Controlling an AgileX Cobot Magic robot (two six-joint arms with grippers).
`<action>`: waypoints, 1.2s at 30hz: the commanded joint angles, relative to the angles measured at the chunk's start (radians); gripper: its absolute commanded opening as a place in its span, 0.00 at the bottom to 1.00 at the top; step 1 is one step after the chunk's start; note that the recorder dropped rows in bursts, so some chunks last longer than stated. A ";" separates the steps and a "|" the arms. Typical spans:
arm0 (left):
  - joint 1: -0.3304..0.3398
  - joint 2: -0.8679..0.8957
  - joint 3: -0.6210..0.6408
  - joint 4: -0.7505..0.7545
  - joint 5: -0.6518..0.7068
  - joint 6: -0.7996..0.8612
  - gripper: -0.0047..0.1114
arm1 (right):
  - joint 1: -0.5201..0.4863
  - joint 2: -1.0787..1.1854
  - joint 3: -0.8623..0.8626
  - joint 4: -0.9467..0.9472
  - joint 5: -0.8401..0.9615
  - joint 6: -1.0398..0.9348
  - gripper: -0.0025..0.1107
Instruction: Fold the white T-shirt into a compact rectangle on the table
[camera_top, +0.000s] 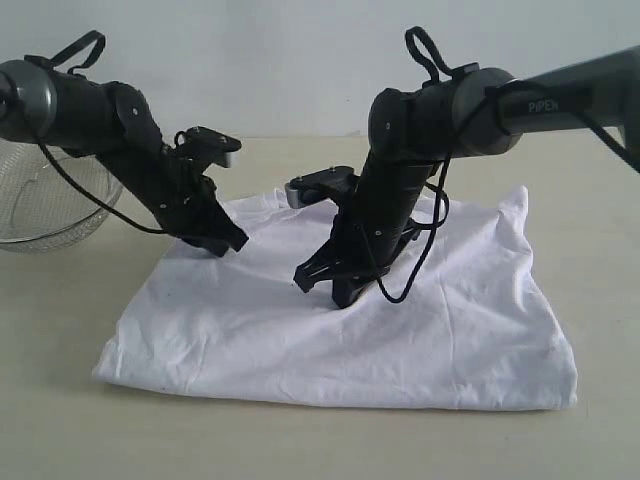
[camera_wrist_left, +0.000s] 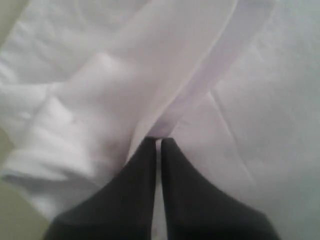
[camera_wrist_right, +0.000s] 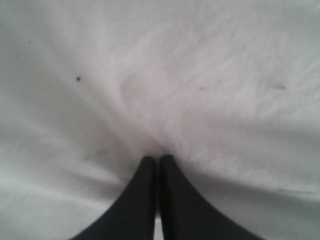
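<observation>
**Shirt mid-table, both grippers pinching cloth**

The white T-shirt (camera_top: 350, 330) lies spread and wrinkled on the beige table (camera_top: 320, 440), with bare tabletop along the front and right edges. A wire-mesh basket (camera_top: 40, 200) stands at the far-left edge beside the left arm. Fingers of the left gripper (camera_top: 232, 243) press together on a raised fold, and those of the right gripper (camera_top: 325, 285) on puckered cloth.

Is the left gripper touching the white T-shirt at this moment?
Touching. In the left wrist view the left gripper has its fingers shut on a raised fold of the white T-shirt, and the cloth runs straight into the tips.
</observation>
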 joint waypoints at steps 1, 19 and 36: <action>0.004 0.020 -0.003 0.015 -0.150 -0.010 0.08 | -0.002 0.046 0.021 -0.037 0.045 0.002 0.02; 0.074 -0.019 -0.120 0.037 -0.257 -0.003 0.08 | -0.002 0.046 0.021 -0.037 0.084 0.002 0.02; 0.070 -0.026 -0.142 -0.151 0.309 0.104 0.08 | -0.003 0.046 0.021 -0.041 0.045 0.002 0.02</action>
